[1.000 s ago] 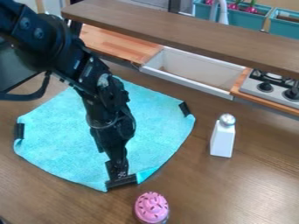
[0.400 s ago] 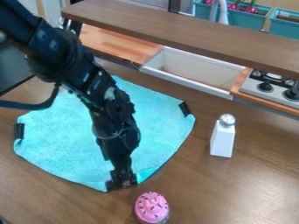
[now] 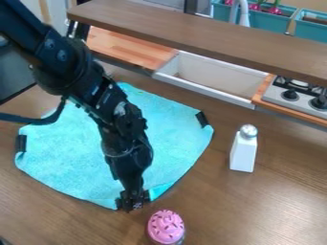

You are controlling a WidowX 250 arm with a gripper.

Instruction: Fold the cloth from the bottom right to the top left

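The blue cloth [image 3: 64,162] is lying spread out on the brown table [image 3: 262,206], with one black clip [image 3: 21,143] sitting at its left corner and another clip [image 3: 202,119] at its right. The arm [image 3: 102,95] is slanting in from the upper left across the cloth, and the gripper [image 3: 133,201] is hanging at the cloth's near corner; whether it is pinching the corner, I cannot tell. Just right of it, the cloth's edge is curling up a little. A pink cupcake [image 3: 166,226] is sitting in front of the gripper, and a white shaker [image 3: 243,150] is standing right of the cloth. Behind, a sink [image 3: 211,79] and stove [image 3: 297,98] are lining the table's far side.
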